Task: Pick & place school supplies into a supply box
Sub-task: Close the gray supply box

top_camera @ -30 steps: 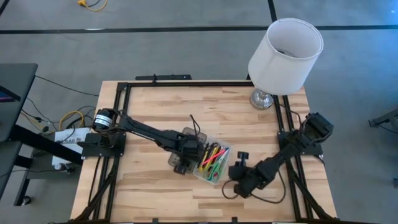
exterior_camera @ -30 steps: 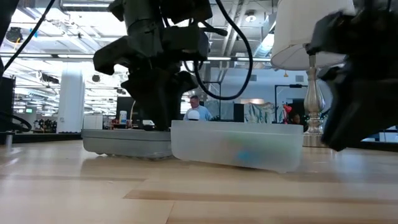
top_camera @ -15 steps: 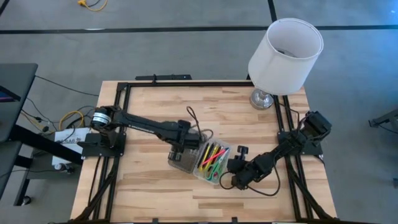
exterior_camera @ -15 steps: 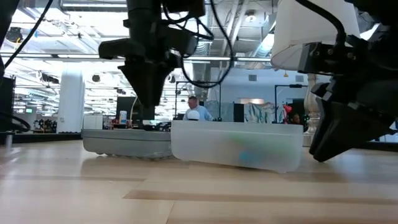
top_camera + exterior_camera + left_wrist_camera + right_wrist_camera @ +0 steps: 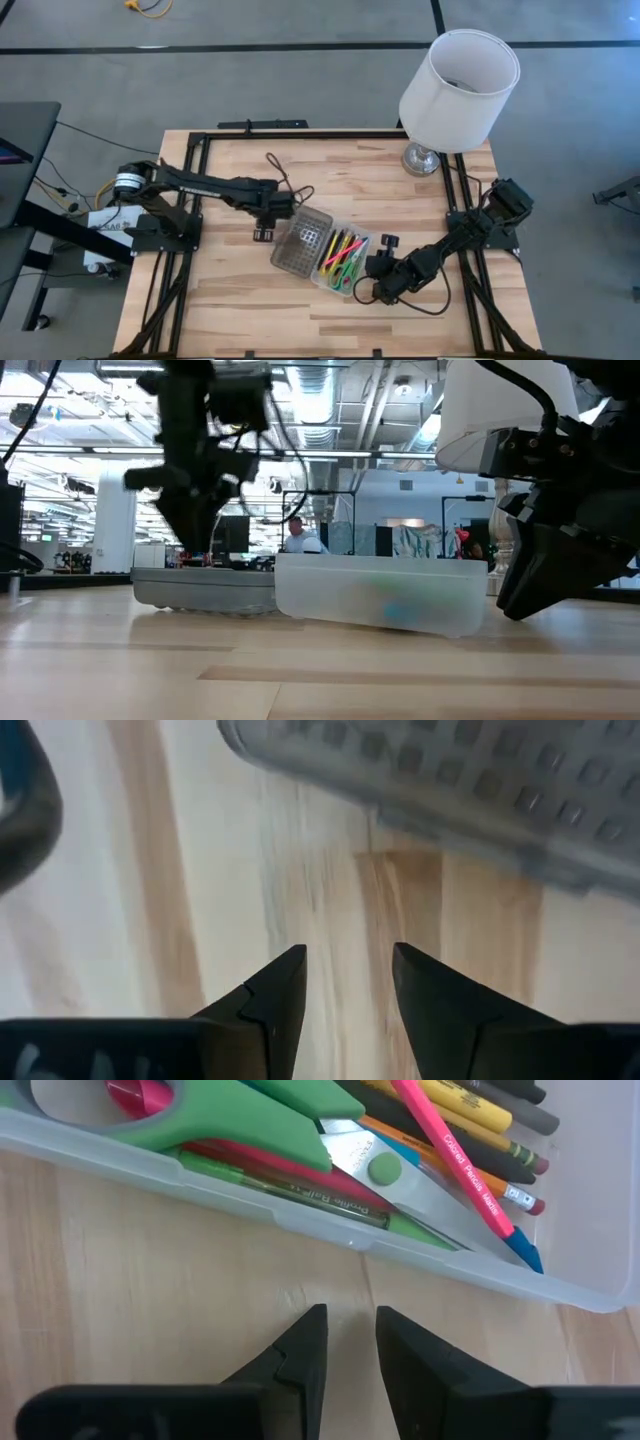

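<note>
The clear supply box (image 5: 342, 258) sits mid-table, its grey dotted lid (image 5: 300, 243) lying open flat on its left side. Inside are green-handled scissors (image 5: 270, 1120), a pink pencil (image 5: 450, 1150), and yellow, red and green pens. My left gripper (image 5: 265, 217) hovers open just left of the lid (image 5: 450, 780), fingers pointing down at bare wood. My right gripper (image 5: 377, 270) is low beside the box's right wall (image 5: 300, 1210), its fingers a narrow gap apart, touching nothing. In the low view the box (image 5: 380, 600) and lid (image 5: 205, 592) rest flat on the table.
A white lampshade (image 5: 458, 80) on a silver base (image 5: 422, 158) stands at the table's far right corner. A black frame (image 5: 260, 128) runs along the table's edges. Bare wood lies near the far edge and the near left.
My left gripper has risen off the grey lid and drawn back toward the table's left and far side; the lid lies flat and uncovered. My right gripper has shifted slightly toward the box's right wall, then held still.
</note>
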`<state>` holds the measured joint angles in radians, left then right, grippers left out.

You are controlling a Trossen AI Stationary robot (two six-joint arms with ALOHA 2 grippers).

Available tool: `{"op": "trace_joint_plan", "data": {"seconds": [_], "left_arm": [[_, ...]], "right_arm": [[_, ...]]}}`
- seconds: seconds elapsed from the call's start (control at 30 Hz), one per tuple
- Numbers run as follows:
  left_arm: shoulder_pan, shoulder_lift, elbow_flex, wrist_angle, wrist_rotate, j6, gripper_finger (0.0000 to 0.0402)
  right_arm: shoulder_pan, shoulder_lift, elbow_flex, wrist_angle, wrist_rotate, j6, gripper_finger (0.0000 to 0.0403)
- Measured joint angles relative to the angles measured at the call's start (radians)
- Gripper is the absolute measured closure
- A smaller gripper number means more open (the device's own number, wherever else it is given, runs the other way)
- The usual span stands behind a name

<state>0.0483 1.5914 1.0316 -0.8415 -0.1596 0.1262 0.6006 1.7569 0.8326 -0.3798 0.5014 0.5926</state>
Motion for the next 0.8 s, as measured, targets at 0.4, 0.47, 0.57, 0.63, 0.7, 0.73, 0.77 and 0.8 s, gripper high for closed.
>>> {"op": "trace_joint_plan", "data": {"seconds": [0.4,0.47,0.57,0.63,0.7,0.73,0.77,0.8], "left_arm": [[0.019,-0.086,-0.280,0.321,0.101,0.032,0.0255],[0.021,-0.086,-0.306,0.374,0.127,0.035,0.0255],[0.020,-0.086,-0.347,0.492,0.177,0.048,0.0255],[0.019,-0.086,-0.370,0.553,0.195,0.053,0.0255],[0.019,-0.086,-0.381,0.580,0.202,0.053,0.0255],[0.020,-0.086,-0.384,0.587,0.201,0.053,0.0255],[0.020,-0.086,-0.386,0.593,0.202,0.053,0.0255],[0.020,-0.086,-0.388,0.603,0.203,0.053,0.0255]], "right_arm": [[-0.014,0.000,0.000,0.010,-0.006,-0.014,0.0317],[-0.014,0.000,-0.001,0.018,-0.006,-0.021,0.0317],[-0.014,0.000,-0.001,0.022,-0.006,-0.025,0.0317],[-0.014,0.000,-0.001,0.022,-0.006,-0.026,0.0317],[-0.014,0.000,-0.001,0.023,-0.006,-0.025,0.0317],[-0.014,0.001,-0.001,0.023,-0.006,-0.025,0.0317],[-0.014,0.001,-0.001,0.023,-0.006,-0.025,0.0317],[-0.014,0.001,-0.001,0.024,-0.006,-0.025,0.0317]]}}
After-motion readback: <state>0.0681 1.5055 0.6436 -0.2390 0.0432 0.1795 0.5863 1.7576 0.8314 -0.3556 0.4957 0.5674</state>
